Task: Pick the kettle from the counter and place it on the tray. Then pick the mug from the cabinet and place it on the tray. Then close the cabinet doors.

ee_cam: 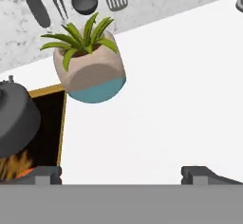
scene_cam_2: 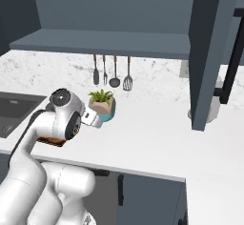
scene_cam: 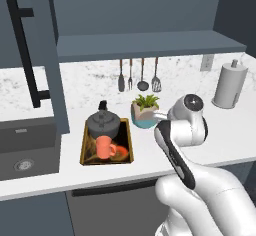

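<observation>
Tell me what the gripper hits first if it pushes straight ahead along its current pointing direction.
Probably the plant pot, which sits ahead of the open gripper across bare counter, slightly off centre. Depth is unclear; the fingers may touch the counter first.

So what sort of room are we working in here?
A rendered home kitchen, by the look of it: a white counter with a sink, utensils hanging on the backsplash, and a kettle on a tray.

Glossy white arm (scene_cam: 200,190) (dark joints)
</observation>
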Motion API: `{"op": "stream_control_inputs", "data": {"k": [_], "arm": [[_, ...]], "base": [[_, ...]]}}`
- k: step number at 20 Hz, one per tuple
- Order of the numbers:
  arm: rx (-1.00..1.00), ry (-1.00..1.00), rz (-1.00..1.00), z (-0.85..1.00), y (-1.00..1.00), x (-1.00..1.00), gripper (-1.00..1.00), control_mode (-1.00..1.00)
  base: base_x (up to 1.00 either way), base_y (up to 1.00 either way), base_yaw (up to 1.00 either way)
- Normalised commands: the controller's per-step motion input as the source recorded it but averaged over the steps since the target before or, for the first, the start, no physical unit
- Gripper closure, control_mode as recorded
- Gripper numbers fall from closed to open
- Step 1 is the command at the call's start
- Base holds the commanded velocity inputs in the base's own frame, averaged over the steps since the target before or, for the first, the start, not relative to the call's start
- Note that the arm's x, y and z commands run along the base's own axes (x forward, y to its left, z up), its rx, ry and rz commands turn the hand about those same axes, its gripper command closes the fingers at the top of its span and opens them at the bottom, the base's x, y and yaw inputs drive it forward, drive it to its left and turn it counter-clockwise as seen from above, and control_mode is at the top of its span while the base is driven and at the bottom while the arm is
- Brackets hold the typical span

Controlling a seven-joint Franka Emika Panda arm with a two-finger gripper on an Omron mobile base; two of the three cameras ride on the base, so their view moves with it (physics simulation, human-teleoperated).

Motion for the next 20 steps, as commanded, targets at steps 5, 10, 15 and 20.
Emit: {"op": "stream_control_inputs", "data": {"k": [5, 10, 15, 20], "arm": [[0.20, -0.02, -0.29, 0.00, -1.00, -0.12, -1.00, -1.00], [0.22, 0.00, -0.05, 0.00, -0.82, -0.09, -1.00, -1.00], [0.24, -0.06, -0.01, 0.00, -0.72, -0.13, -1.00, -1.00], [0.13, -0.07, -0.09, 0.00, -0.55, 0.00, -1.00, -1.00]], "base": [[0.00, 0.00, 0.00], [0.00, 0.00, 0.00], [0.00, 0.00, 0.00], [0.00, 0.00, 0.00]]}}
